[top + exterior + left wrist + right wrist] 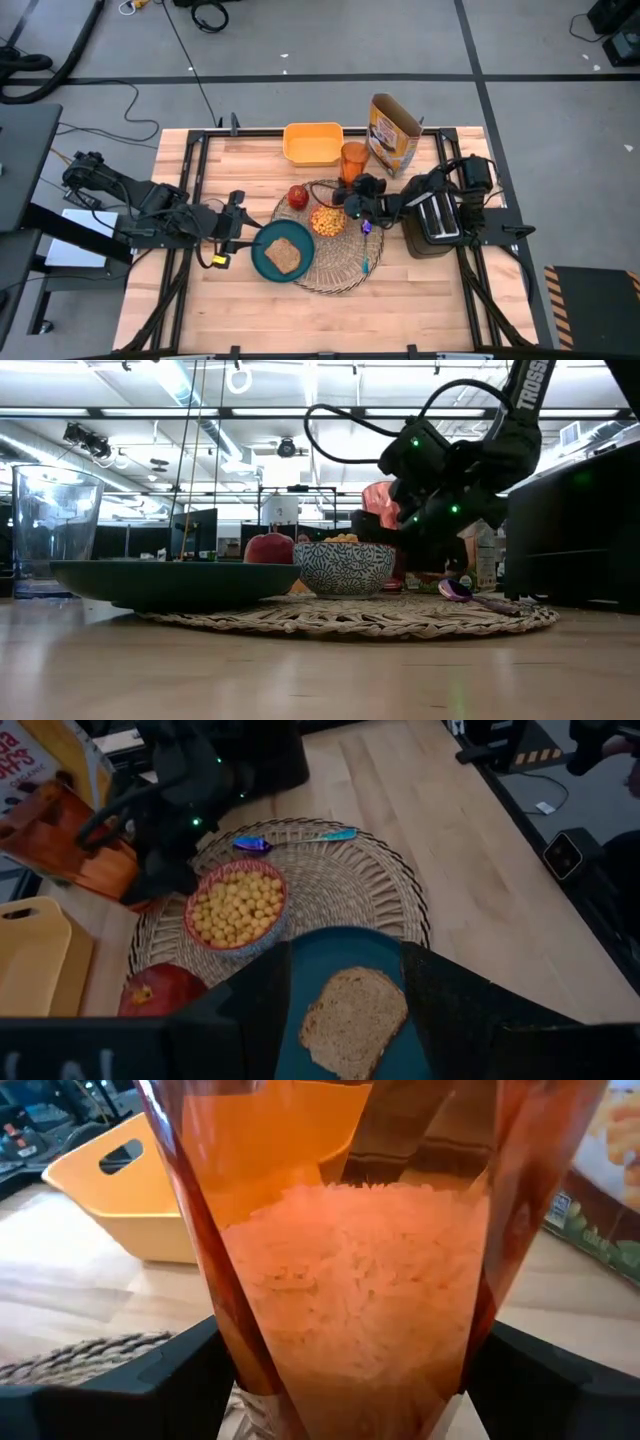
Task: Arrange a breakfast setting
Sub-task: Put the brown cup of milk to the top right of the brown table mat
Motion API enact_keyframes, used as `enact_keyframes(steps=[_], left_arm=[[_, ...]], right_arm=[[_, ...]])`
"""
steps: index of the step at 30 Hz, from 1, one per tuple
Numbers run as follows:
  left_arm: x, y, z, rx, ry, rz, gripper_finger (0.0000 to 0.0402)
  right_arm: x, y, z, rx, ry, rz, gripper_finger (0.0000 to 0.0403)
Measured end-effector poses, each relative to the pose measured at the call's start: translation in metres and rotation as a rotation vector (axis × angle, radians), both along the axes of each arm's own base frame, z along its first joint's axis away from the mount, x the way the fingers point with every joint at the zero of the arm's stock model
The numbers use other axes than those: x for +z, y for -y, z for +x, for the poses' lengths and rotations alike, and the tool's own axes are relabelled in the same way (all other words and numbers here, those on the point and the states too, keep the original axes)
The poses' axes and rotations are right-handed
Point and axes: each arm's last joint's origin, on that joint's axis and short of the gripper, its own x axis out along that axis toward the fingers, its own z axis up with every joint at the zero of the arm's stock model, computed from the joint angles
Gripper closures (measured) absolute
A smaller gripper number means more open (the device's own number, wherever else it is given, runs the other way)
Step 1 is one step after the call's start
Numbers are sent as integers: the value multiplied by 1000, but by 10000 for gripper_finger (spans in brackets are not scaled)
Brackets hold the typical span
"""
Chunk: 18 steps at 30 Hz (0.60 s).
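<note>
The round straw placemat [335, 270] lies mid-table. On it are the teal plate [262, 262] with the toast slice [283, 256], the bowl of cereal [327, 220], the red apple [298, 196] and the small blue utensil [365, 240]. My left gripper [238, 236] is open at the plate's left rim; in the left wrist view its fingers [450, 1010] stand on either side of the plate [320, 960]. My right gripper [358, 190] is shut on the orange translucent cup [353, 158] at the mat's far edge. My right gripper holds the orange cup by its side wall [215, 1330], pinched between the two fingers [170, 1380], one on each side. The fingers come level from the table's right side. The cup stands upright; whether its base rests on the table is hidden.
A yellow tub [312, 143] and a cereal box [392, 135] stand at the table's far edge, close behind the cup. The black toaster [435, 222] stands right of the mat, under my right arm. Bare wood lies along the near edge [330, 320].
</note>
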Motion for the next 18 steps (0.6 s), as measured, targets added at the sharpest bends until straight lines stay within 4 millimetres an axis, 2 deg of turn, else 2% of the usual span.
enact_keyframes(steps=[10, 18], left_arm=[[0, 0, 0, 11, -2, -16, 207], [0, 0, 0, 18, -2, -26, 207]], right_arm=[[0, 17, -3, -18, -106, -36, 65], [-4, 19, -7, -24, -167, -37, 65]])
